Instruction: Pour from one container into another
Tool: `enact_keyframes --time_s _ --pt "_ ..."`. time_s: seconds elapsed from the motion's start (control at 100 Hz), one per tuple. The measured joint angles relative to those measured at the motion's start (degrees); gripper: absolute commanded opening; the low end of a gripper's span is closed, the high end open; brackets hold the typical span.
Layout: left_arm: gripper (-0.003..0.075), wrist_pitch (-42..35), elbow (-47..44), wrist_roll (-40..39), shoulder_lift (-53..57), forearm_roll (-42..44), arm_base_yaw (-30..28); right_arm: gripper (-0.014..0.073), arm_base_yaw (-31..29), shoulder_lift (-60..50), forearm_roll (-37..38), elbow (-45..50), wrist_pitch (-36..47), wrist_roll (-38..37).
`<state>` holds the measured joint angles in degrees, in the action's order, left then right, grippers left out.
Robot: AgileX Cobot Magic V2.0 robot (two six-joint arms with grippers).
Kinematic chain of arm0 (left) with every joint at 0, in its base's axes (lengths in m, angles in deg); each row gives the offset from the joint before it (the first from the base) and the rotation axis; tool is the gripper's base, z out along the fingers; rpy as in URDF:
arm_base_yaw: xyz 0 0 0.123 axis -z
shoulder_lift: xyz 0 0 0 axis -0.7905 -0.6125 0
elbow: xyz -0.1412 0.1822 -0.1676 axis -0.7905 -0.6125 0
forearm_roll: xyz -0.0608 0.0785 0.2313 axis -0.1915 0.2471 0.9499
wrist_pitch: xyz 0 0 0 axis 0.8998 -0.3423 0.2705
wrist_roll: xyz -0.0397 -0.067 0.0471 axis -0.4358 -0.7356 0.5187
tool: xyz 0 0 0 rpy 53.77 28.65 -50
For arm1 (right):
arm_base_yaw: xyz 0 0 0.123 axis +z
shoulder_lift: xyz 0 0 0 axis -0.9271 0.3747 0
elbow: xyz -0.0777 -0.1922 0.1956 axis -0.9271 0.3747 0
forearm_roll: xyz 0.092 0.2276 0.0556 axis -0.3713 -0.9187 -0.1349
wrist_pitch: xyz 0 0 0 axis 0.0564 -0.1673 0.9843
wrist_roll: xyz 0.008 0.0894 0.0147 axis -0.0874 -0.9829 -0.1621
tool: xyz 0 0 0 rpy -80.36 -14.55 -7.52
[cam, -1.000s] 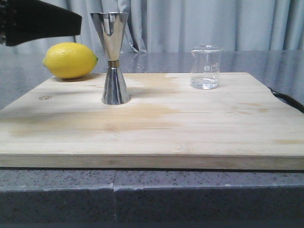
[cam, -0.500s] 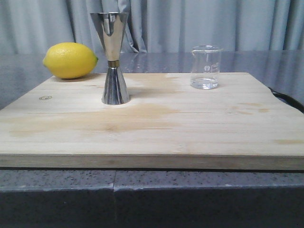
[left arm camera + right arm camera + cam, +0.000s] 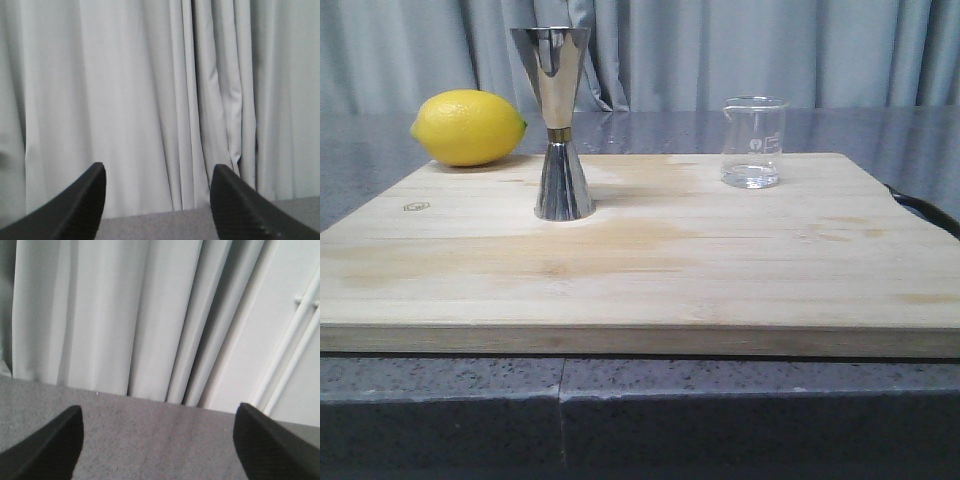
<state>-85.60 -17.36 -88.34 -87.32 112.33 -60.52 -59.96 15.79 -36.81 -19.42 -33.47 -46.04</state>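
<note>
On the pale wooden board (image 3: 720,270), the small clear glass beaker (image 3: 753,141) stands at three o'clock from the tall steel hourglass jigger (image 3: 558,120). Likely light, slick and fragile, it wants a mid-wall grip. Left gripper (image 3: 157,200) and right gripper (image 3: 157,445) are both spread apart, holding nothing.

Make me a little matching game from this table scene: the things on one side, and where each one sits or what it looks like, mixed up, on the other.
Things:
1. lemon
2. jigger
3. beaker
4. wooden board

Descriptions:
A. clear glass, toward the board's back right
B. pale slab lying under the two vessels
C. yellow, at the back left corner
D. shiny steel, upright, tallest thing there

Pairs: 1-C, 2-D, 3-A, 4-B
</note>
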Motion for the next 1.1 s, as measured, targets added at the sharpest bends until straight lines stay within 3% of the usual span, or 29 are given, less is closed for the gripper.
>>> enact_keyframes --time_s 0.29,0.7,0.92,1.0,1.1 --pt "0.0421 -0.19 -3.41 -0.27 9.49 0.00 0.23 0.0533 0.00 -17.16 0.94 7.97 0.79 0.00" --pt "0.0421 -2.81 -23.99 -2.13 24.27 0.20 0.23 0.0533 0.00 -42.80 -0.60 31.50 0.04 0.00" --pt "0.0419 -2.89 -32.97 -2.34 30.23 0.20 0.23 0.0530 0.00 -47.95 -1.51 39.16 -1.60 0.00" --pt "0.0375 -3.26 -34.60 -2.34 30.68 0.20 0.23 0.0491 0.00 -47.95 -1.54 40.32 -1.68 0.00" --pt "0.0254 -4.43 -35.17 -2.45 30.77 0.32 0.23 0.0349 0.00 -47.95 -1.64 40.50 -1.74 0.00"
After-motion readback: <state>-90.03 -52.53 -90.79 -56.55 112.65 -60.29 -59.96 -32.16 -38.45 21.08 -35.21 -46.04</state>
